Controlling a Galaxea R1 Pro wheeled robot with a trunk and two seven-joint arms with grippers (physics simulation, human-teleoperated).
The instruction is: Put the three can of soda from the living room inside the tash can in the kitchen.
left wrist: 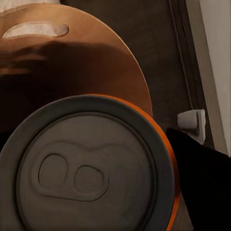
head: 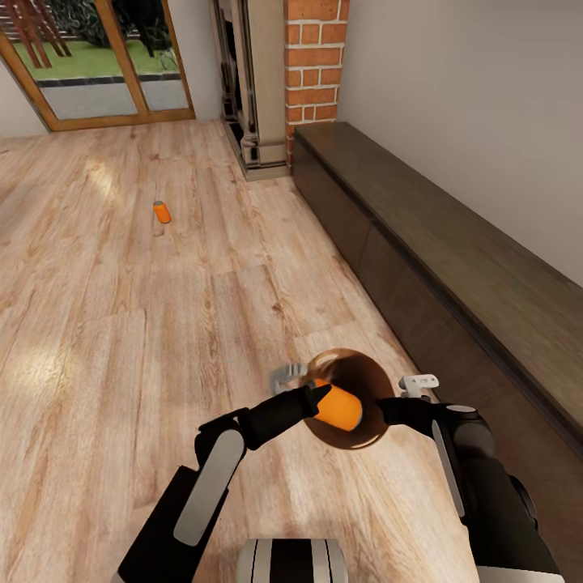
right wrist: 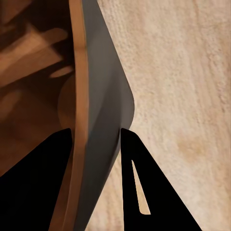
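**Can meets bin over living-room floor**

Nearest the camera, the robot's two arms reach forward. The left hand (head: 317,398) is clenched on an orange can (head: 338,407), its silver top (left wrist: 89,171) facing the wrist camera, and holds it at the mouth of the bin (head: 360,380). The right hand (right wrist: 96,137) pinches the bin's rim, one finger inside the copper lining and one on the grey outer wall, carrying it tilted above the wood floor (head: 97,340). The can looks light, stiff and smooth, best gripped round its side; the bin seems light and rigid at the rim. Beyond, a second orange can (head: 162,212) stands well apart on the floor. A third can cannot be made out. The bench (head: 453,243), fireplace (head: 314,65) and glass door (head: 97,61) lie farthest.
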